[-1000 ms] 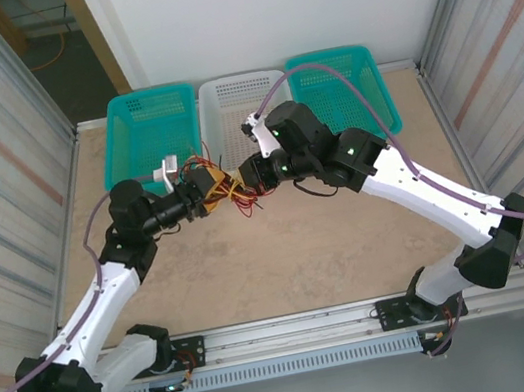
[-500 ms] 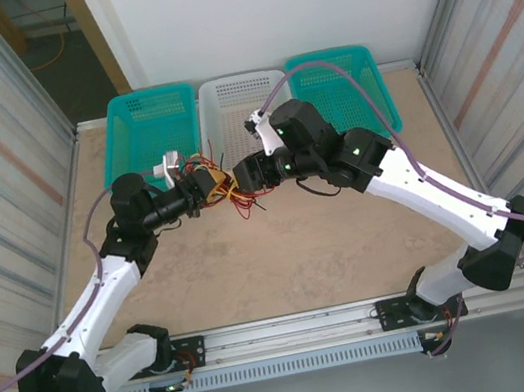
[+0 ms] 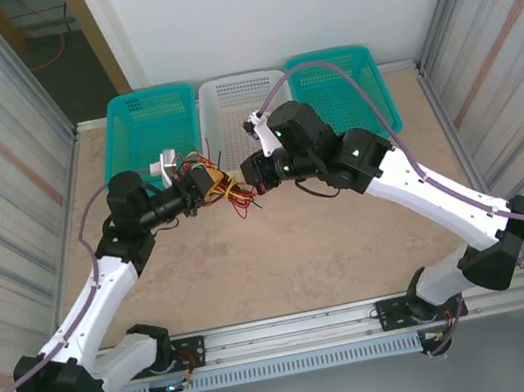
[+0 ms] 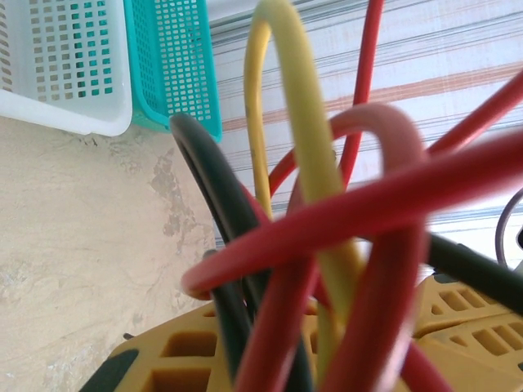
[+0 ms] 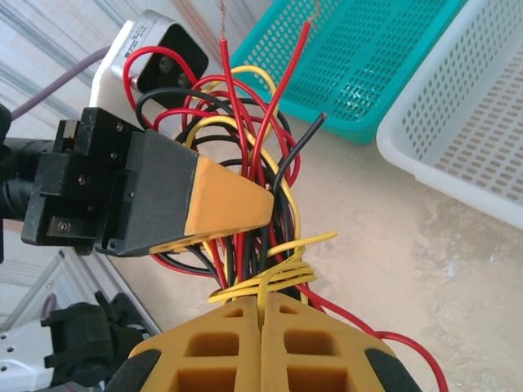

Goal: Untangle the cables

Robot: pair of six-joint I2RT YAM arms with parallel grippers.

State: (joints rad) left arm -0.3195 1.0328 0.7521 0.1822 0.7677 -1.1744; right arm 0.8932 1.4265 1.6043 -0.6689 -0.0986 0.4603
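The left arm (image 3: 95, 286) and right arm (image 3: 428, 185) are bent inward. The cables (image 3: 233, 196) are pinched by the left gripper (image 3: 207, 181) and right gripper (image 3: 245, 173), bunched between them.

Both arms are stretched forward and angled inward, so that the left end effector (image 3: 201, 185) and the right end effector (image 3: 247, 175) are set facing each other, close together. Each is clamped on the cables (image 3: 231, 193).
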